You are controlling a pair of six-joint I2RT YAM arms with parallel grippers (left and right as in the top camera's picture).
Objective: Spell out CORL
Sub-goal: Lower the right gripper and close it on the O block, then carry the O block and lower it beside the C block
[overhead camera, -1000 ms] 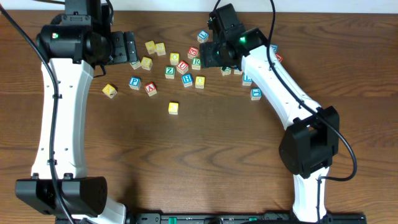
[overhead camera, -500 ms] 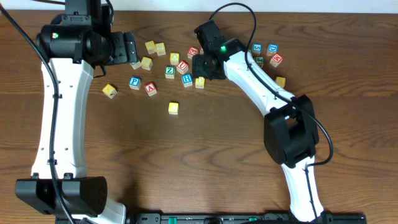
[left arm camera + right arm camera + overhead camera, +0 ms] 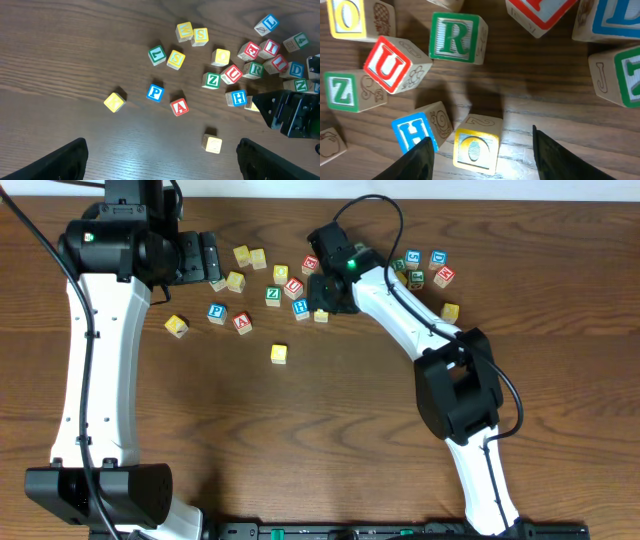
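The right tool [image 3: 481, 136] hangs open over the tabletop [image 3: 545, 90], one finger on each side of a yellow block [image 3: 476, 150], not touching it. The green R block [image 3: 454, 40] sits close by. The left tool [image 3: 162, 150] is wide open, holding nothing.

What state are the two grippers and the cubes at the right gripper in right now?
left gripper: open, empty.
right gripper: open, straddling the yellow cube, not touching it.
yellow cube: letter face up, ungripped, gaps on both sides.
R cube: letter face up, untouched, outside the gripper.
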